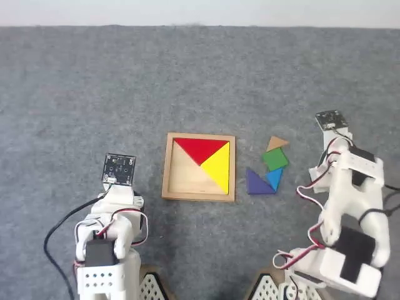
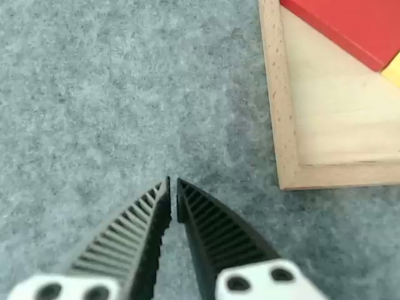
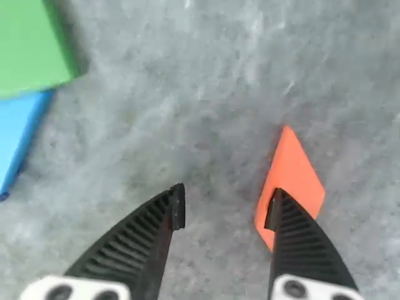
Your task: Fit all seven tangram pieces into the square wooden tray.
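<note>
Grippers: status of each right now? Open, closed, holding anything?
Left gripper: closed, empty.
Right gripper: open, holding nothing; the orange piece lies by one of its fingers, not gripped.

Table (image 1: 94,75), grey felt surface. Wooden tray (image 1: 165,169) lies flat near the centre. To one side is a loose cluster: tan triangle (image 1: 276,143) just beside a green square (image 1: 275,159), then a blue piece (image 1: 274,179) against a purple triangle (image 1: 256,183). An orange piece (image 3: 294,178) lies apart from the green and blue.
</note>
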